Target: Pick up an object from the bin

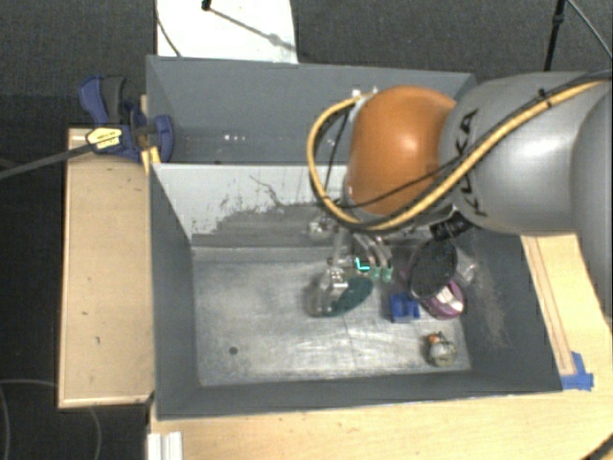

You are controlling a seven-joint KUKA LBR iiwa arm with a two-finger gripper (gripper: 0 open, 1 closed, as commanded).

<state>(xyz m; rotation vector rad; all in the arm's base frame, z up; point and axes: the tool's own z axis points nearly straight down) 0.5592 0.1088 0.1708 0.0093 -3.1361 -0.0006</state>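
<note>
Camera view: the arm's end effector (335, 286) is low over the middle of the grey bin (249, 343), against a flat dark green object (358, 295); whether it is apart or together cannot be told. Just to the right lie a blue block (402, 308), a black disc (431, 268) on a purple piece (448, 302), and nearer the front a small metal piece (440, 349).

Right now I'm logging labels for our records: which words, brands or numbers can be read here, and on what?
"KUKA": black letters running along the grey arm.
No text can be read on the blue block or the purple disc.
</note>
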